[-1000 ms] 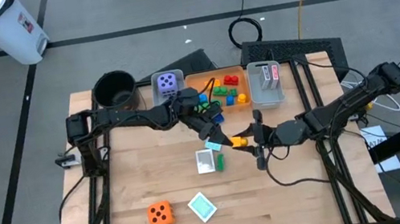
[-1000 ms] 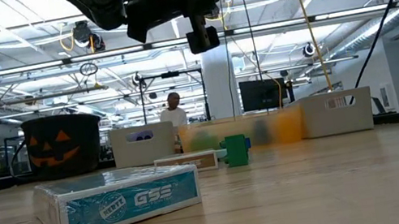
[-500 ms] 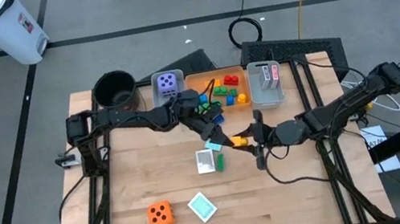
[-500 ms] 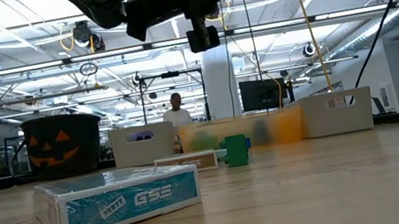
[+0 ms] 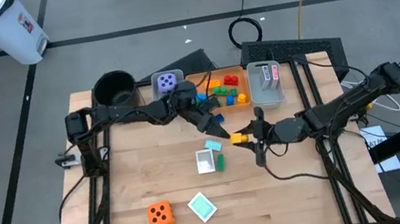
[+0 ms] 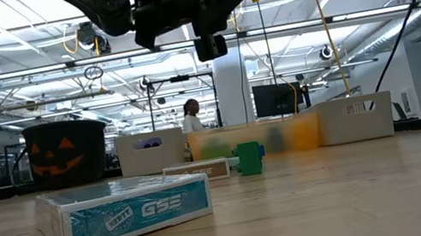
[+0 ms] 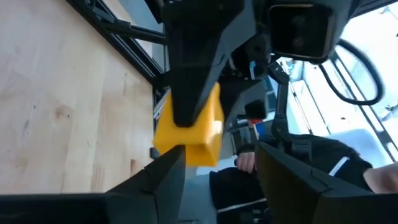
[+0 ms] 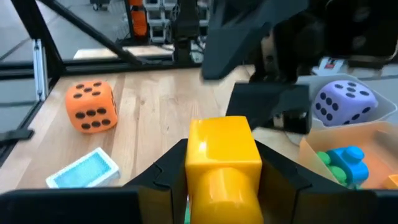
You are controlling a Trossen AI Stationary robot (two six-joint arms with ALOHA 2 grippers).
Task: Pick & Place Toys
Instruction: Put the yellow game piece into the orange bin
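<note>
A yellow brick [image 8: 224,160] is held clamped between the fingers of the right gripper [image 5: 242,136], above the table [image 5: 138,179] near its centre. The left gripper [image 5: 223,131] is positioned just beside it, at about ten o'clock from the brick; its fingers [image 7: 165,176] are seen parted, with nothing between them, the yellow brick lying just beyond their tips in the left wrist view.

On the table top, a white card [image 5: 206,161] is found at about seven o'clock from the right gripper, with a small green brick [image 5: 220,161] just beside it at three o'clock and a teal card [image 5: 213,145] near it at twelve o'clock. A second teal card [image 5: 201,206] and the orange die [image 5: 159,214] are located near the table's six o'clock edge, the die at nine o'clock from the card.

The purple die [image 5: 168,82] is seated at the twelve o'clock edge, beside the orange bin [image 5: 196,78], in which red, green, blue and yellow bricks are collected. A grey bin [image 5: 267,97] is set at three o'clock from the orange bin, with cards standing in it. A round black pot [image 5: 114,87] is placed at nine o'clock from the purple die.

People are visible in the room beyond the table in the low view.
</note>
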